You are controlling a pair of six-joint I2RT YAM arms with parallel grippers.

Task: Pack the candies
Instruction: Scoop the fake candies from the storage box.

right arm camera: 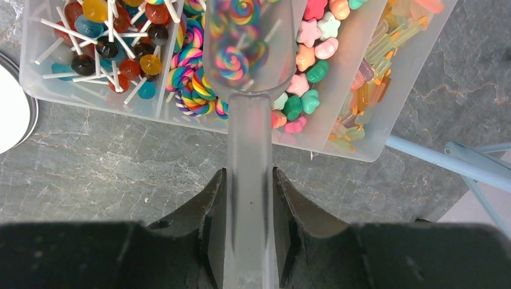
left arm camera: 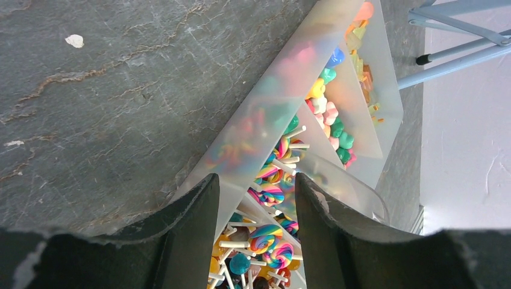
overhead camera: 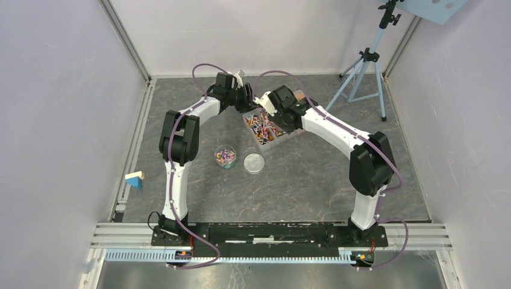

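Scooping is in hand: nearest, the clear jar [overhead camera: 225, 157] (part-filled) and its lid [overhead camera: 254, 163] sit on the worktop [overhead camera: 313, 180]. Farther, the right pincer [right arm camera: 249, 177] clamps the scoop [right arm camera: 248, 132] by its handle, its bowl empty over the divided tray [right arm camera: 361, 141]; the left pincer [left arm camera: 256, 186] stands half-wide astride its wall. Next: fill the scoop, carry level, nearward, to the jar.

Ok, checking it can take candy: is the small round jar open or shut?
Open: the jar is uncovered, candies visible inside; the round grey lid lies beside it.
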